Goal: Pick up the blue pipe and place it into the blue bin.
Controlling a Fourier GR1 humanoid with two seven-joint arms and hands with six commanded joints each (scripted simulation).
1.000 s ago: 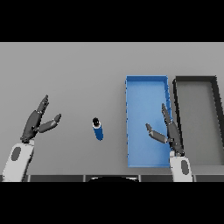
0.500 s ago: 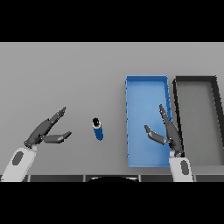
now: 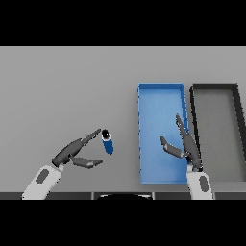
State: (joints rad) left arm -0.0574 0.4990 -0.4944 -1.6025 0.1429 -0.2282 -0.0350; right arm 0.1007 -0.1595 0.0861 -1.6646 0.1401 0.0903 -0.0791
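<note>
A short blue pipe (image 3: 107, 142) with a dark open end lies on the grey table, left of the blue bin (image 3: 144, 120). My left hand (image 3: 72, 153) is open just left of the pipe, its long fingers reaching almost to the pipe's dark end and its thumb lower down, apart from the pipe. Over the bin's right wall my right hand (image 3: 186, 144) hangs open, fingers pointing up and away, holding nothing.
A black bin (image 3: 236, 115) stands right beside the blue one, at the table's right side. Grey table surface spreads to the left and behind the pipe.
My left hand has swung right and down toward the pipe, fingers now stretched out beside it. The right hand has barely shifted. The pipe has not moved.
</note>
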